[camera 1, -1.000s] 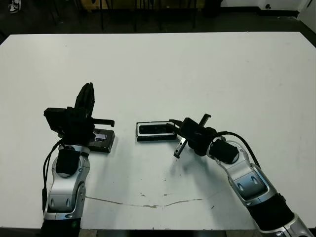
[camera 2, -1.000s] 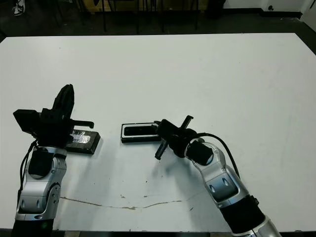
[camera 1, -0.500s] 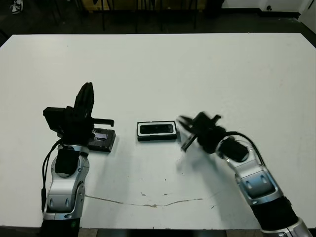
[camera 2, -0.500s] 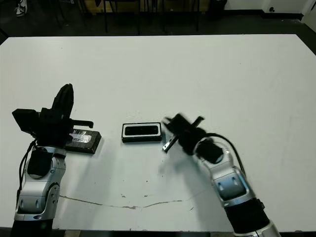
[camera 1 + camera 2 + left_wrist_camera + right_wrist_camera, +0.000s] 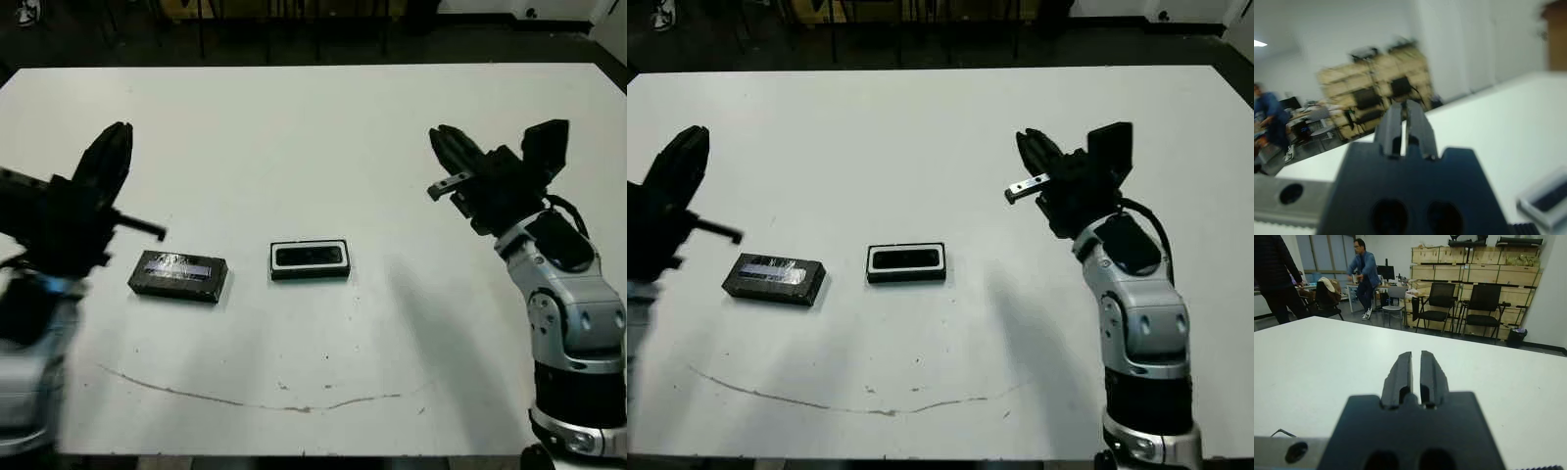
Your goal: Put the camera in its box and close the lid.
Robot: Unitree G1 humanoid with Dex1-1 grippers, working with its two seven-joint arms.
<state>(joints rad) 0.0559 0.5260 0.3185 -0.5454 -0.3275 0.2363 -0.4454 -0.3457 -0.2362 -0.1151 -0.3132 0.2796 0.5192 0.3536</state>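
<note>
While the camera (image 5: 312, 257) lies inside the box (image 5: 310, 273) and the lid (image 5: 178, 276) rests left of the box — well apart — both grippers are raised, left (image 5: 1404, 121) with fingers nearly together and right (image 5: 1416, 373) with fingers slightly apart. A crooked lid could jam on the rim.
</note>
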